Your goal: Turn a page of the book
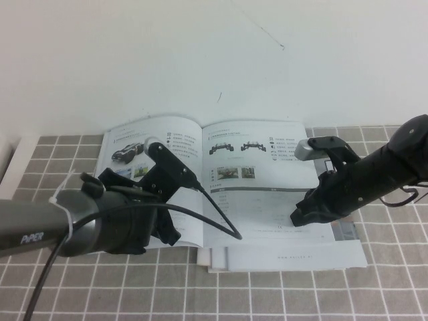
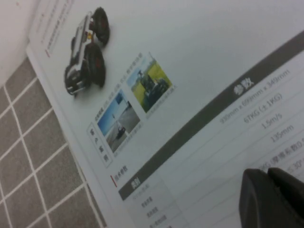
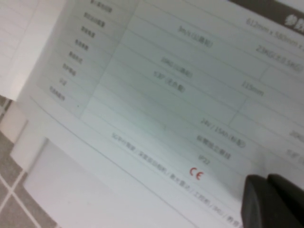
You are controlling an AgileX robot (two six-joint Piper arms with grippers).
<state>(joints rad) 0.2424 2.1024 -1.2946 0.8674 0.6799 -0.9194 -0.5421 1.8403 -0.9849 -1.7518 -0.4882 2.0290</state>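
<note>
My left gripper (image 1: 162,227) and right gripper (image 1: 299,217), fingers pressed together, hover over the open book (image 1: 261,180).

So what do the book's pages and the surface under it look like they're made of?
The book looks like thin coated paper with a soft sheen; its pages bow at the spine. The table looks like matte grey tile or a tile-print cloth. The left pincer is over the left page and the right pincer over the right.

The book (image 1: 221,180) lies open on the table (image 1: 374,287), seemingly atop other sheets (image 1: 287,257).
</note>
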